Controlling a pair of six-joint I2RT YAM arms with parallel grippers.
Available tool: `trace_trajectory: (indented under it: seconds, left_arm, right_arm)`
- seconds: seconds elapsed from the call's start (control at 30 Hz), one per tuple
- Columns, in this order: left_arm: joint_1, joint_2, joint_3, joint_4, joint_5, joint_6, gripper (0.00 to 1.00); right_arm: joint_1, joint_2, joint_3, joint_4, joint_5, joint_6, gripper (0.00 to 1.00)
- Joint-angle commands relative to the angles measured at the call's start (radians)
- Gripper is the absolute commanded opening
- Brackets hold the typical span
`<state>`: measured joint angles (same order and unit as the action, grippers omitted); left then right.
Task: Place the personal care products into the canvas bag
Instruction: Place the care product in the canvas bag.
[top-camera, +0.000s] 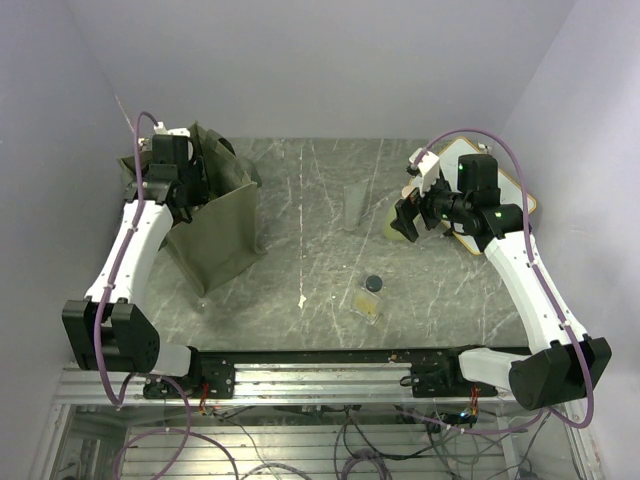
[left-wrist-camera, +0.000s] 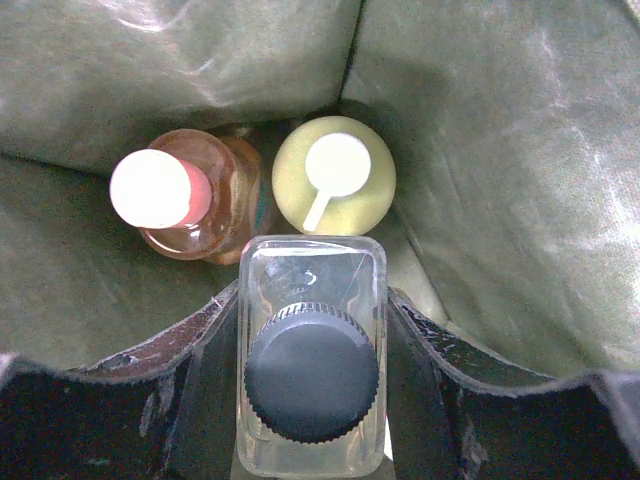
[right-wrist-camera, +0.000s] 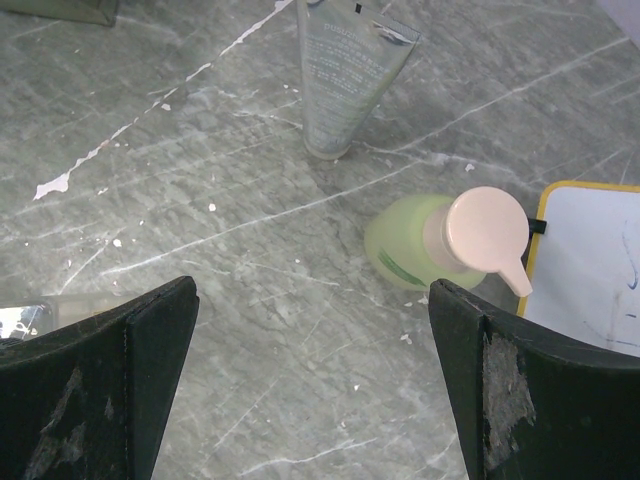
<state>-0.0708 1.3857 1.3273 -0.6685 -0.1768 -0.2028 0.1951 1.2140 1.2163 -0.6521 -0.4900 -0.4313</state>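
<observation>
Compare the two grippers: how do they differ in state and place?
The left gripper grips a clear bottle; the right gripper holds nothing. The left gripper is inside the bag; the right gripper hangs over the table. The right gripper's jaws stand wider than the left's. Both are black.

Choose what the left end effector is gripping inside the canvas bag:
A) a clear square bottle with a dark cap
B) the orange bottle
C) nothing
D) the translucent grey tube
A: in the left wrist view the left end effector clamps the clear square bottle between its fingers, beside the orange bottle and yellow-green bottle in the canvas bag.
</observation>
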Motion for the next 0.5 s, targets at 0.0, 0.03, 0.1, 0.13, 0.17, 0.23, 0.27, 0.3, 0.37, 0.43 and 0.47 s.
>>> trace_trajectory:
  seconds: [0.0, 0.03, 0.1, 0.13, 0.17, 0.23, 0.27, 0.3, 0.37, 0.43, 0.47]
  left_arm:
    - [-0.031, -0.008, 0.014, 0.169, -0.023, -0.059, 0.08]
    - [-0.033, -0.003, 0.010, 0.172, -0.026, -0.061, 0.09]
    - [-0.035, 0.004, 0.005, 0.176, -0.029, -0.064, 0.09]
    - [-0.035, 0.009, 0.003, 0.177, -0.030, -0.064, 0.10]
    - [-0.036, 0.014, -0.001, 0.181, -0.025, -0.063, 0.10]
    - [-0.037, 0.021, -0.009, 0.188, -0.008, -0.059, 0.11]
    - [-0.037, 0.024, -0.016, 0.194, 0.009, -0.054, 0.11]
    - [-0.037, 0.025, -0.025, 0.202, 0.018, -0.053, 0.12]
    - [-0.037, 0.029, -0.044, 0.216, 0.027, -0.051, 0.14]
    - [-0.037, 0.037, -0.057, 0.222, 0.033, -0.051, 0.14]
    - [-0.037, 0.042, -0.061, 0.223, 0.038, -0.049, 0.15]
  right_arm:
    - [0.011, -0.001, 0.005, 0.010, -0.001, -0.015, 1.00]
    - [0.012, -0.003, 0.002, 0.012, 0.000, -0.015, 1.00]
    - [0.012, -0.005, -0.001, 0.011, 0.002, -0.015, 1.00]
    - [0.013, -0.006, -0.002, 0.013, 0.004, -0.015, 1.00]
    - [0.014, -0.008, -0.003, 0.013, 0.004, -0.015, 1.00]
    - [0.015, -0.012, -0.004, 0.012, 0.005, -0.015, 1.00]
    - [0.015, -0.014, -0.006, 0.013, 0.007, -0.016, 1.00]
    - [0.015, -0.014, -0.005, 0.012, 0.008, -0.017, 1.00]
    - [0.016, -0.017, -0.005, 0.010, 0.012, -0.017, 1.00]
    - [0.017, -0.017, -0.004, 0.009, 0.014, -0.018, 1.00]
    - [0.018, -0.017, -0.004, 0.009, 0.014, -0.017, 1.00]
